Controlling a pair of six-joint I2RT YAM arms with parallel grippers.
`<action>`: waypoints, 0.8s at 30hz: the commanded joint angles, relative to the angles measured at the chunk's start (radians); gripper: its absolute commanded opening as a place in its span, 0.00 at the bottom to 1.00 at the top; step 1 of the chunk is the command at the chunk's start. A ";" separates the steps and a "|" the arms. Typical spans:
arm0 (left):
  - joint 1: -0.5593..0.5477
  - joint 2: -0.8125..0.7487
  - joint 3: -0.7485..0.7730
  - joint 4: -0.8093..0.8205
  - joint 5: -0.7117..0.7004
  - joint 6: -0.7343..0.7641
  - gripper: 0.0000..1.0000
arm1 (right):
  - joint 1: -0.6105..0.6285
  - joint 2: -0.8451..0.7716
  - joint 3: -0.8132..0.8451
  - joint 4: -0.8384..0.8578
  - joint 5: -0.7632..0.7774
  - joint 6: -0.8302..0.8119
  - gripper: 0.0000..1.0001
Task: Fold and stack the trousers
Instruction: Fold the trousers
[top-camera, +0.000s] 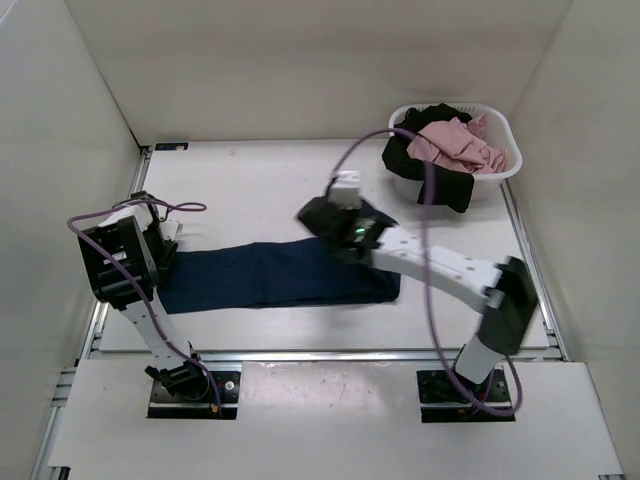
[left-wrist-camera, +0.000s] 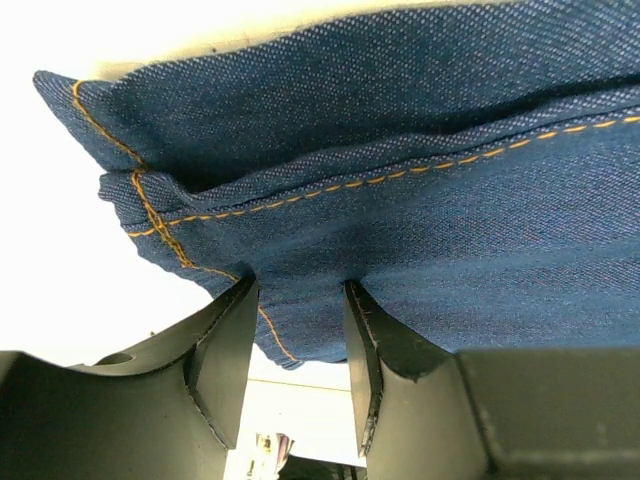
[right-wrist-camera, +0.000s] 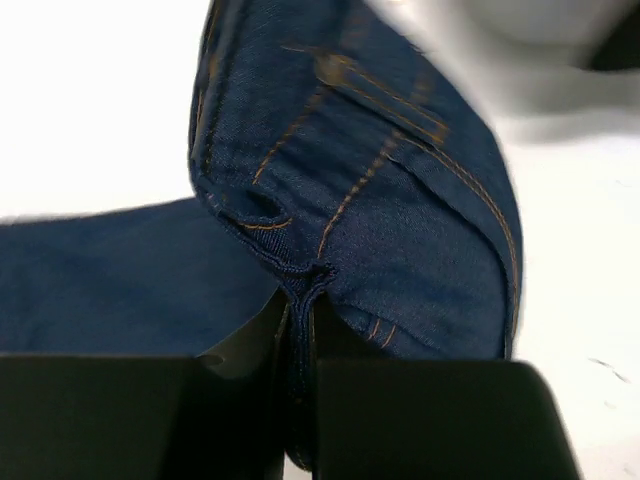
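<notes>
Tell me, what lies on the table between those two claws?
The trousers: a long dark blue strip of denim runs from the left claw to the right claw. The top view shows it best.

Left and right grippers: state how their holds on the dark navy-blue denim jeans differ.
The left gripper has its fingers apart, with the hem of the dark navy-blue denim jeans loose between them; the right gripper pinches a ridge of cloth tight. The left gripper is at the leg end, which lies flat; the right gripper is at the pocket end, raised above the rest. Both are on the same jeans.
</notes>
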 joint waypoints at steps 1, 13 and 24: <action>-0.006 0.017 0.021 0.067 0.043 -0.021 0.51 | 0.136 0.196 0.163 -0.128 0.182 0.102 0.00; -0.016 0.045 0.072 0.029 0.032 -0.039 0.51 | 0.279 0.561 0.469 -0.199 0.194 0.182 0.00; -0.016 0.063 0.124 -0.002 0.003 -0.030 0.51 | 0.385 0.522 0.469 -0.009 0.248 -0.078 0.00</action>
